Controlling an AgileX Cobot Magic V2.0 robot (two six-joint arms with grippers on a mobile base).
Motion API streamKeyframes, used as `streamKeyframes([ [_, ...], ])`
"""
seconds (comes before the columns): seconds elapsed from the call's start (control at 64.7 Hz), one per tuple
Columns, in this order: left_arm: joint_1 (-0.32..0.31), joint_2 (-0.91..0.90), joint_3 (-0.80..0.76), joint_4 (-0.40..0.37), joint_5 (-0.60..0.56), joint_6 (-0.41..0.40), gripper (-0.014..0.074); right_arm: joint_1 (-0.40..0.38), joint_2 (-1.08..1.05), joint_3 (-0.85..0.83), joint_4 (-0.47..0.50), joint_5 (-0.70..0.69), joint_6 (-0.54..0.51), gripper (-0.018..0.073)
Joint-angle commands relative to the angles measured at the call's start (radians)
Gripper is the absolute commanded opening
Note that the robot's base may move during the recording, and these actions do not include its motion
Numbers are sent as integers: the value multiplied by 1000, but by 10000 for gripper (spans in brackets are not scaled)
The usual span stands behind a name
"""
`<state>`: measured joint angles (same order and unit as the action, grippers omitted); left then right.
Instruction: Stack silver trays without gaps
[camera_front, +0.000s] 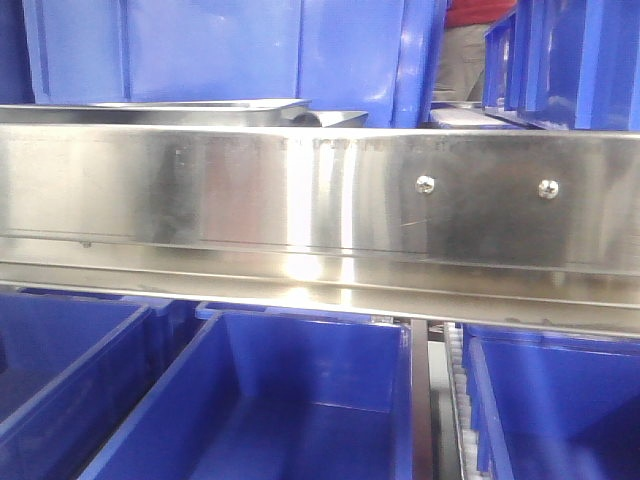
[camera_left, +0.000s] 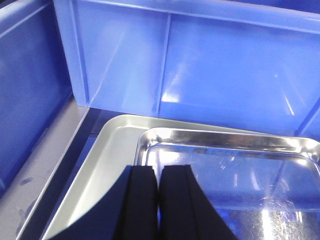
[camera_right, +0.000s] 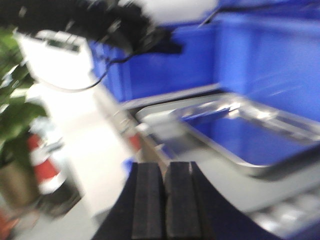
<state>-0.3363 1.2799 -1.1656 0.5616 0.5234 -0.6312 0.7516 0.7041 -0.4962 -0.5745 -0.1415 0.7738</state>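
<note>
In the left wrist view, a polished silver tray (camera_left: 230, 160) lies skewed inside a duller silver tray (camera_left: 107, 150), with a gap between their rims at the left and back. My left gripper (camera_left: 159, 169) is shut just above the upper tray's left rim, and nothing shows between its pads. The right wrist view is blurred. There my right gripper (camera_right: 165, 166) is shut and empty, to the near left of the trays (camera_right: 250, 145). In the front view only the tray rims (camera_front: 190, 104) show above the steel rail.
A long steel rail (camera_front: 300, 190) with two screws crosses the front view. Blue bins (camera_front: 300, 420) sit below it and a tall blue bin wall (camera_left: 200, 65) stands right behind the trays. A plant (camera_right: 12, 115) and a red object (camera_right: 42, 167) are at the right wrist view's left.
</note>
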Motion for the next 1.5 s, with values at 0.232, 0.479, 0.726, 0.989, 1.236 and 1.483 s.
streamKeyframes([
  [0.232, -6, -10, -6, 0, -16, 0, 4, -181, -462, 228, -58, 79, -6, -69],
  [0.479, -6, -10, -6, 0, -16, 0, 4, -317, -704, 474, -60, 9, -6, -69],
  [0.726, -6, -8, -6, 2, -25, 0, 4, -407, -704, 496, -72, 25, 3, -69],
  [0.989, -6, -8, -6, 2, -25, 0, 4, -511, -704, 496, -72, 102, 3, -69],
  [1.236, -6, -8, -6, 2, -25, 0, 4, -537, -704, 496, -72, 184, 3, -69],
  [1.483, -6, -8, -6, 2, -25, 0, 4, -537, -704, 496, -72, 189, 3, -69],
])
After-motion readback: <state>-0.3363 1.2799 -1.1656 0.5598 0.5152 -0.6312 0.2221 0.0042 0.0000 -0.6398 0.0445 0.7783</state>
